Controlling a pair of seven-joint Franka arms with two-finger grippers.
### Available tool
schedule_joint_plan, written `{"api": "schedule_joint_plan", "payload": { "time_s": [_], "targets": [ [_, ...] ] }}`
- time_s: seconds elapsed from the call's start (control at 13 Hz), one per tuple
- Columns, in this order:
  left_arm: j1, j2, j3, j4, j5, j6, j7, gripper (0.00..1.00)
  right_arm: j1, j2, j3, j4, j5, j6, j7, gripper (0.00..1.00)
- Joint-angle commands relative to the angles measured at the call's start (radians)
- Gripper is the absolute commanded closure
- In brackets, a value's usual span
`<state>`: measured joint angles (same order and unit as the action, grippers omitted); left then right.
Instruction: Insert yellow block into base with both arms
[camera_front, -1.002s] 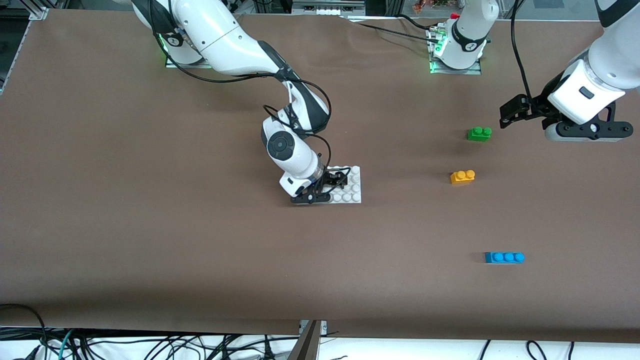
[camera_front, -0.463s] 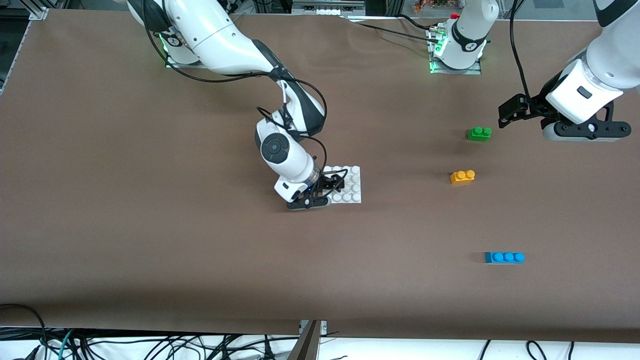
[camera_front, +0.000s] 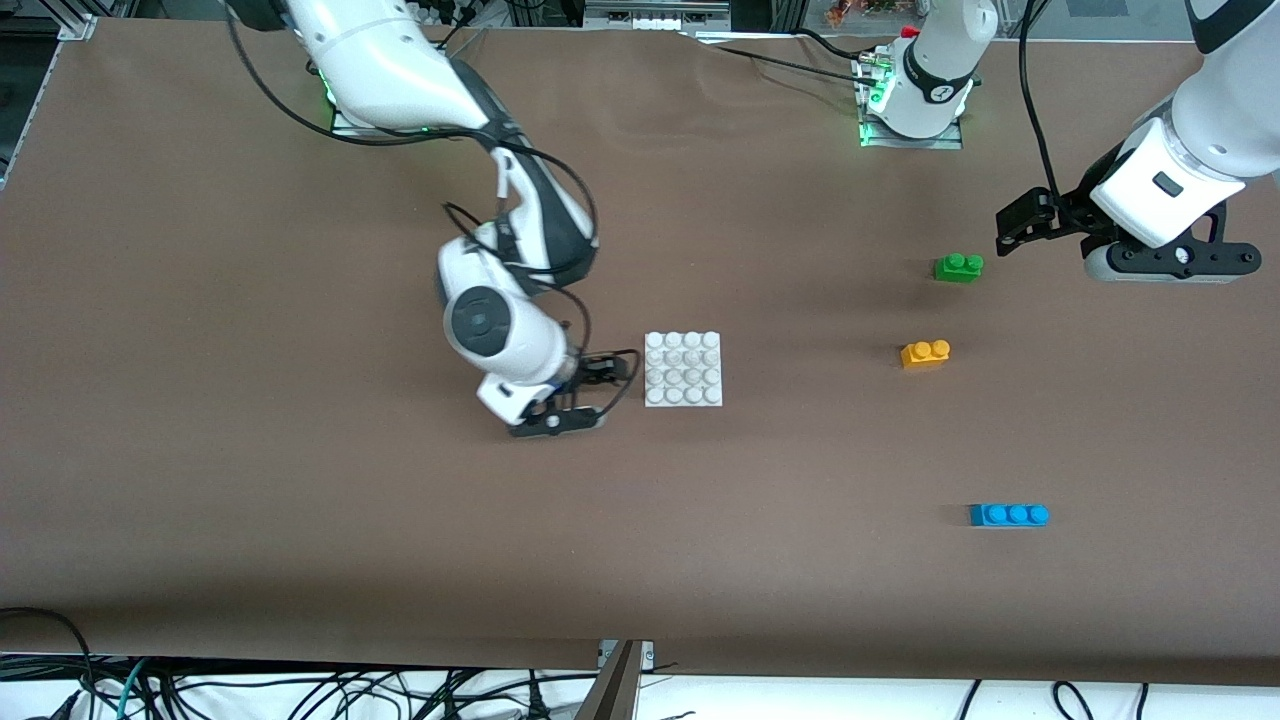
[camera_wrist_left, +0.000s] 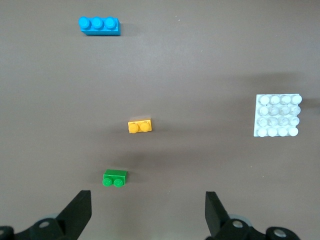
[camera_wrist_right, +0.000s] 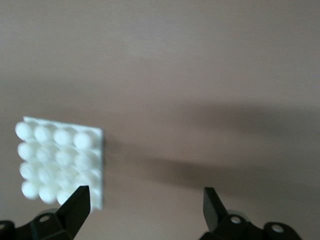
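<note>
The white studded base (camera_front: 683, 368) (camera_wrist_right: 60, 162) (camera_wrist_left: 277, 115) lies flat near the middle of the table with nothing on it. My right gripper (camera_front: 598, 392) (camera_wrist_right: 145, 205) hovers open and empty over bare table beside the base, toward the right arm's end. The yellow block (camera_front: 925, 353) (camera_wrist_left: 140, 126) rests alone on the table, toward the left arm's end from the base. My left gripper (camera_front: 1022, 228) (camera_wrist_left: 148, 210) hangs open and empty over the table beside the green brick (camera_front: 958, 266) (camera_wrist_left: 115, 178), well apart from the yellow block.
The green two-stud brick lies farther from the front camera than the yellow block. A blue three-stud brick (camera_front: 1009, 514) (camera_wrist_left: 99, 25) lies nearer to that camera. Brown table surface surrounds them all. Cables hang past the table's front edge.
My right gripper has drawn off the base toward the right arm's end of the table, leaving the base uncovered. The left arm has barely shifted.
</note>
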<state>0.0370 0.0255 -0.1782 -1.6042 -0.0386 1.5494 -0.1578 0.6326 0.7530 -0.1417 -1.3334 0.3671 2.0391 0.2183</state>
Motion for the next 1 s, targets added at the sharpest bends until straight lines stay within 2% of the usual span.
{"api": "schedule_joint_plan", "payload": {
  "time_s": [0.0, 0.15, 0.31, 0.39, 0.62, 0.77, 0.85, 0.93],
  "targets": [
    [0.003, 0.004, -0.006, 0.012, 0.009, -0.002, -0.011, 0.00, -0.094, -0.095, -0.001, -0.044, -0.007, -0.173, -0.134, 0.00],
    [0.004, 0.004, -0.006, 0.012, 0.009, -0.002, -0.011, 0.00, -0.123, -0.138, -0.056, -0.043, -0.014, -0.275, -0.173, 0.00],
    [0.004, 0.004, -0.003, 0.012, 0.009, -0.003, -0.011, 0.00, -0.117, -0.162, -0.166, -0.039, -0.010, -0.391, -0.261, 0.00],
    [0.004, 0.004, -0.003, 0.012, 0.009, -0.003, -0.011, 0.00, -0.123, -0.168, -0.197, -0.036, -0.002, -0.411, -0.290, 0.00],
    [0.003, 0.004, -0.004, 0.012, 0.009, -0.003, -0.011, 0.00, -0.143, -0.243, -0.237, -0.049, -0.048, -0.415, -0.306, 0.00],
    [0.003, 0.004, -0.006, 0.012, 0.009, -0.003, -0.011, 0.00, -0.198, -0.335, -0.216, -0.113, -0.123, -0.410, -0.298, 0.00],
    [0.004, 0.004, -0.004, 0.012, 0.009, -0.003, -0.011, 0.00, -0.244, -0.374, -0.179, -0.140, -0.172, -0.407, -0.297, 0.00],
    [0.004, 0.004, -0.001, 0.012, 0.009, -0.003, -0.011, 0.00, -0.333, -0.429, -0.094, -0.179, -0.218, -0.401, -0.292, 0.00]
  ]
}}
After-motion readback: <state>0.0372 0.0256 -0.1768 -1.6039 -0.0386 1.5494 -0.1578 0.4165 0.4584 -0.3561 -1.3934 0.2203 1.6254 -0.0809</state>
